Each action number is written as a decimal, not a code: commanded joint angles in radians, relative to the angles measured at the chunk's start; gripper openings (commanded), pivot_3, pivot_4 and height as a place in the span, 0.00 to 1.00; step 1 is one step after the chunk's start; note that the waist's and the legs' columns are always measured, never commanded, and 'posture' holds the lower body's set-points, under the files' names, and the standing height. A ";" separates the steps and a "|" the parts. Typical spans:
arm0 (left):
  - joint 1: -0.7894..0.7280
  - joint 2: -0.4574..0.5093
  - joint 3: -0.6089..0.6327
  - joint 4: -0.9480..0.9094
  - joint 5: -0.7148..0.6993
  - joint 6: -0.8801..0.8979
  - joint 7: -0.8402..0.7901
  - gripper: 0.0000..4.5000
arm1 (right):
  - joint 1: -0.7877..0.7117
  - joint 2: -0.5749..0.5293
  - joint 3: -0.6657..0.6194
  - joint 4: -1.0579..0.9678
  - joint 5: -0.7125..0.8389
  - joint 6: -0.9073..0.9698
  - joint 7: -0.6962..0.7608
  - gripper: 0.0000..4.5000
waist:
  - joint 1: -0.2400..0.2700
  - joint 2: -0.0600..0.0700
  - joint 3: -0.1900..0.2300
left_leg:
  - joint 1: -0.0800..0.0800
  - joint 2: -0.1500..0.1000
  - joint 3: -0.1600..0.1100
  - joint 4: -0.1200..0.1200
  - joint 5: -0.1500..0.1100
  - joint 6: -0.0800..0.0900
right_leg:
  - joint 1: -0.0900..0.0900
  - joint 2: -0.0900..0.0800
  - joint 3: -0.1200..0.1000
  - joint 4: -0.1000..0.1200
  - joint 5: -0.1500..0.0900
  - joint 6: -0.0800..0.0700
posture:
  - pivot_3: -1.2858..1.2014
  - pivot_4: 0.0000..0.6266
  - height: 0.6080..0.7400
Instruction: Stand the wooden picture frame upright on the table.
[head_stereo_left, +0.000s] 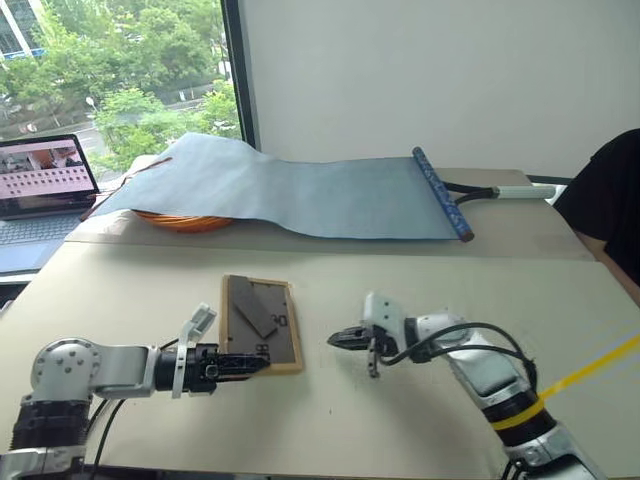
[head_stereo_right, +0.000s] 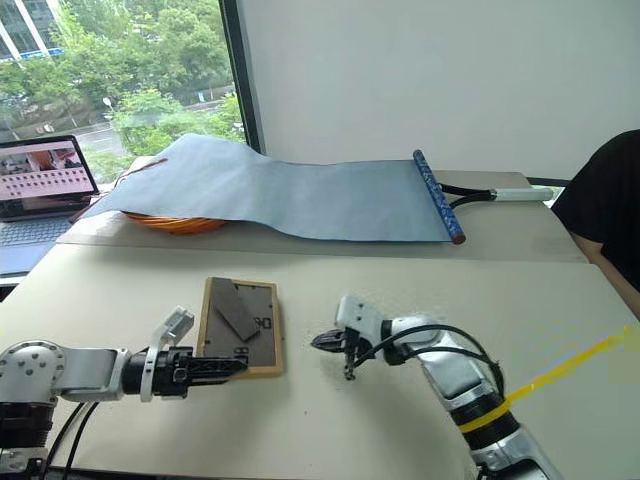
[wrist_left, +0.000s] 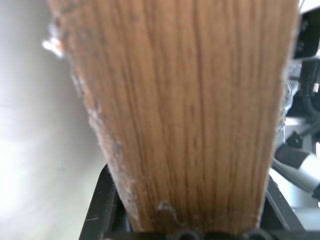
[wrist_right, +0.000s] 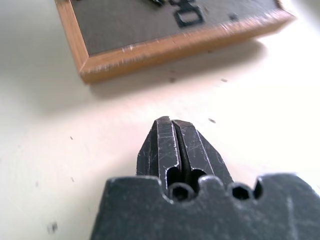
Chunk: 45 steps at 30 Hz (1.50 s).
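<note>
The wooden picture frame (head_stereo_left: 262, 320) lies flat, face down, on the beige table (head_stereo_left: 420, 290), its dark back and folded stand facing up. My left gripper (head_stereo_left: 250, 365) reaches in level from the left and is shut on the frame's near edge; in the left wrist view the light wood (wrist_left: 185, 110) sits between the black fingers (wrist_left: 97, 210). A short way right of the frame, my right gripper (head_stereo_left: 340, 340) is shut and empty just above the table, pointing at the frame's right side (wrist_right: 175, 50). Its closed fingertips (wrist_right: 167, 135) are apart from the wood.
A farther table carries a blue cloth (head_stereo_left: 290, 190) draped over a coil of orange cable (head_stereo_left: 185, 222), with a racket handle (head_stereo_left: 500, 192) beside it. A laptop (head_stereo_left: 40, 180) stands at the far left. A person's dark sleeve (head_stereo_left: 610, 200) is at the right edge. Yellow tape (head_stereo_left: 590, 370) crosses the table's right part.
</note>
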 joint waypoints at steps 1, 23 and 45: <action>-0.042 0.028 0.026 -0.042 -0.042 0.001 -0.064 0.27 | -0.077 -0.037 -0.148 -0.073 0.139 0.099 0.017 0.00 | 0.001 0.000 0.000 | -0.001 0.000 0.000 0.000 0.000 0.000 | 0.000 0.000 0.000 0.000 0.000 0.000 | 0.52 0.24 0.49; -0.300 -0.016 -0.173 -0.092 0.074 0.024 -0.305 0.27 | -0.262 0.165 -0.086 -0.084 0.434 0.431 -0.004 0.99 | -0.007 -0.001 0.001 | -0.003 0.000 -0.001 -0.002 0.000 0.000 | -0.002 0.000 -0.001 -0.001 0.000 -0.001 | 0.52 0.24 0.49; -0.335 0.078 -0.170 0.054 0.130 0.024 -0.576 0.27 | -0.163 -0.116 -0.210 0.164 -0.127 -0.658 -0.158 0.99 | -0.008 -0.001 0.001 | -0.003 0.000 -0.001 -0.003 0.000 0.000 | -0.001 0.000 -0.001 -0.005 0.000 0.000 | 0.52 0.24 0.49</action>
